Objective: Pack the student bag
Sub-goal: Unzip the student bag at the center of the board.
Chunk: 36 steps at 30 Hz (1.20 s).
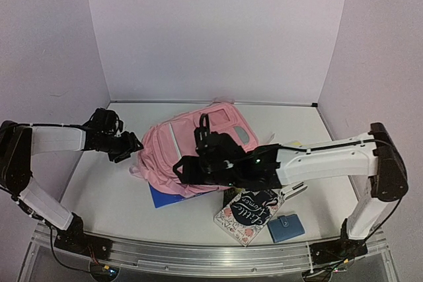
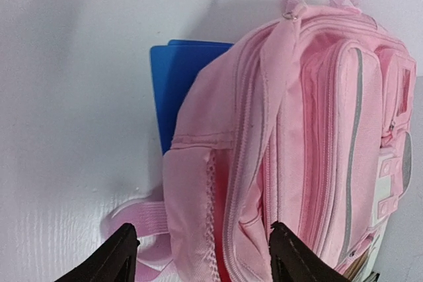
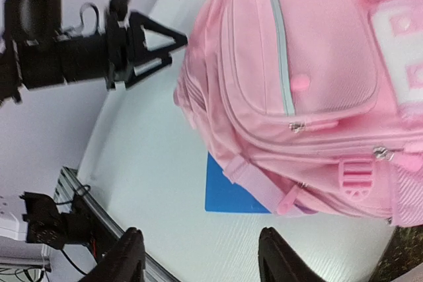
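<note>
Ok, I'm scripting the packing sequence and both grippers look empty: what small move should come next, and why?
Probably swing the right gripper over to the book: both grippers stand open and empty, while the book, wallet and blue folder lie outside the student bag.

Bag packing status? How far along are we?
Done: nothing visibly packed. The blue folder sticks out from under the student bag; the book and blue wallet lie on the table beside it. In hand: nothing; left tool and right tool are open at the bag. Remaining: all the items.
</note>
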Motion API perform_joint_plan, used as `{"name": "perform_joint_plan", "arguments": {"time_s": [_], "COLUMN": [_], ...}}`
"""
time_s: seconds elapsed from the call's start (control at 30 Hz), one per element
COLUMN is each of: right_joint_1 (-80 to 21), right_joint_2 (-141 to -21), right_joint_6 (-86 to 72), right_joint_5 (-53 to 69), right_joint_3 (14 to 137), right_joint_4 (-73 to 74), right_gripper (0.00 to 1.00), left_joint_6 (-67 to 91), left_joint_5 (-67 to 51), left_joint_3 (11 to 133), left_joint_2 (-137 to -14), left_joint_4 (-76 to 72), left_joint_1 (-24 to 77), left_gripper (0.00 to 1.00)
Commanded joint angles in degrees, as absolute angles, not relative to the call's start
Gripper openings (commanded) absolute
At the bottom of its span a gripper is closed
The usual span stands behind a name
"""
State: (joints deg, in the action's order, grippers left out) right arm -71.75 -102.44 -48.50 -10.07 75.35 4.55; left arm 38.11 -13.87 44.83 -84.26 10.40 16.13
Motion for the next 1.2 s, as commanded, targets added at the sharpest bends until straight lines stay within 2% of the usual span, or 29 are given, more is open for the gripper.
{"name": "perform_joint_plan", "arguments": {"time_s": [0.0,0.2,0.37,0.47,0.7,0.9,1.17], "right_joint_1": [-69.7,-61.7,-53.0,-48.2,-40.6,-40.1,-40.2], "right_joint_2": [-94.3,-89.4,-85.3,-84.1,-83.0,-82.9,-82.5], "right_joint_6": [-46.7,-45.5,-43.4,-41.9,-42.0,-43.9,-45.4], "right_joint_5": [-19.2,-18.9,-16.0,-13.9,-3.3,-1.6,-1.8], "right_joint_3": [68.8,59.7,54.1,51.8,46.5,44.7,42.2], "right_joint_4": [5.2,6.4,6.3,6.2,0.8,-1.2,-2.4], "right_gripper": [0.59,0.61,0.72,0.77,0.77,0.76,0.76], "left_joint_6": [34.7,36.2,38.7,39.6,37.6,36.7,39.0], "left_joint_5": [-5.2,-1.6,-0.9,1.9,3.7,3.1,2.8], "left_joint_3": [43.6,39.5,39.5,42.0,52.7,57.2,58.7], "left_joint_2": [-75.8,-63.7,-60.2,-64.1,-80.7,-91.0,-96.4], "left_joint_4": [17.4,23.8,24.4,23.7,19.7,18.2,18.3], "left_joint_1": [16.9,25.0,35.8,43.2,56.2,58.2,58.3], "left_gripper": [0.75,0.80,0.77,0.72,0.61,0.52,0.37]}}
